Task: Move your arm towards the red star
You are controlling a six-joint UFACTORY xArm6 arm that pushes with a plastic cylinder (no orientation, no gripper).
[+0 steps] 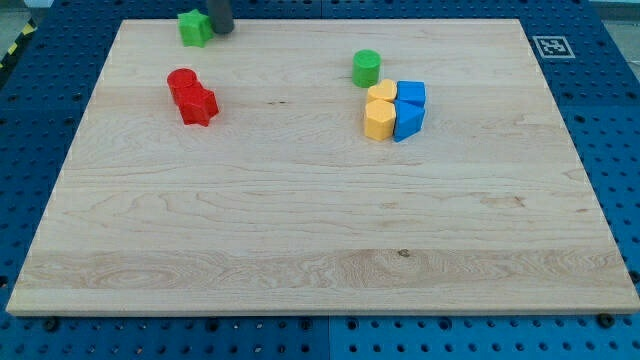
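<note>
The counter's [320, 270] near edge lies lowest. The red star [199, 105] sits upper left, touching a red cylinder [182, 84]. My tip [221, 30] touches the green block [194, 27] above; it is my gripper's.

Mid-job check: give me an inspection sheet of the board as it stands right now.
Surface: wooden board, flat, on a blue pegboard bench.
Job's things: red star at the view's upper left, touching a red cylinder above it.
Clutter: green star near the top edge; green cylinder; yellow heart, yellow hexagon and two blue blocks clustered right of centre.
End effector: my tip sits against the green star's right side, above the red star.
Cables: nothing seen.
Surroundings: fiducial marker at the view's top right; striped tape at top left.
</note>
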